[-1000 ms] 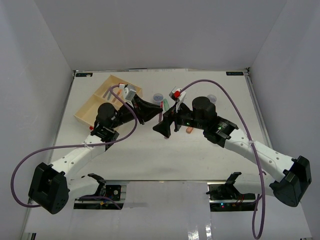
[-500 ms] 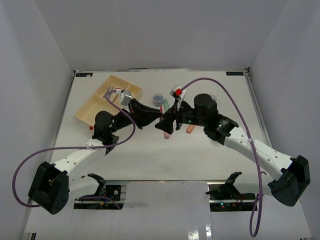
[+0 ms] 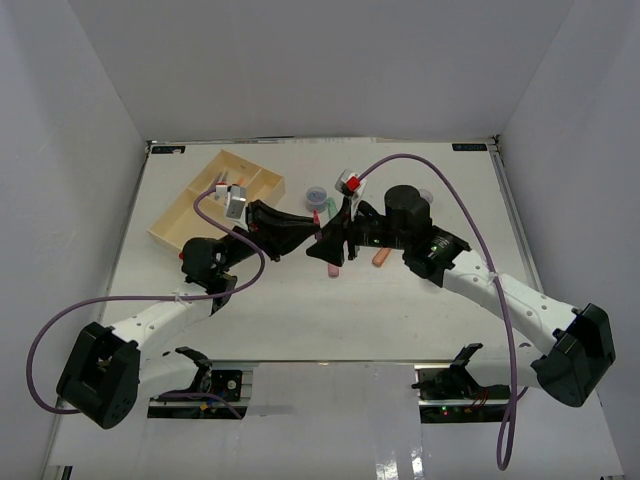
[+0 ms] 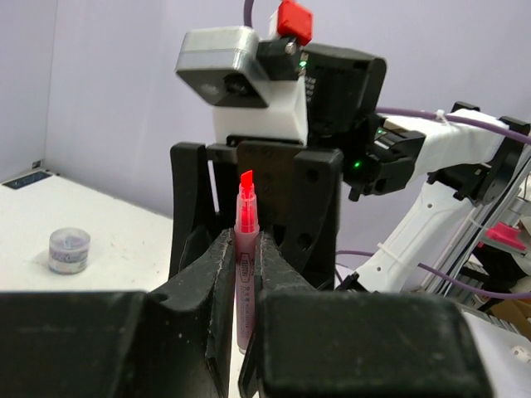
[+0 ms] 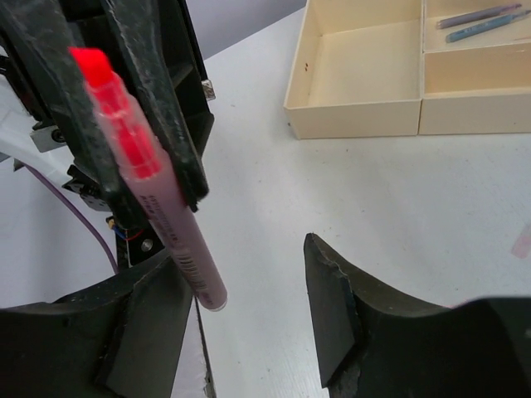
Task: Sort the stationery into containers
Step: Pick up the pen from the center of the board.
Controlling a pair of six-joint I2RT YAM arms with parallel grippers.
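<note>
My left gripper (image 4: pixel 243 242) is shut on a pink marker (image 4: pixel 246 249) with a bare red tip and holds it upright above the table. In the top view it (image 3: pixel 308 237) meets my right gripper (image 3: pixel 328 247) over the table's middle. In the right wrist view the marker (image 5: pixel 158 199) hangs just inside the left finger of my open right gripper (image 5: pixel 249 311), which is not touching it. The cream tray (image 3: pixel 205 205) lies at the far left, and in the right wrist view (image 5: pixel 357 116) it holds two thin pens (image 5: pixel 481 18).
A small jar (image 3: pixel 316 194) and a green marker (image 3: pixel 329 206) lie behind the grippers. An orange marker (image 3: pixel 380 258) and a pink piece (image 3: pixel 333 269) lie on the table near them. Another jar (image 3: pixel 425 196) sits behind the right arm.
The two grippers have stayed together over the table's middle. The left arm's wrist has swung back to the left, and the right gripper has turned to face it.
</note>
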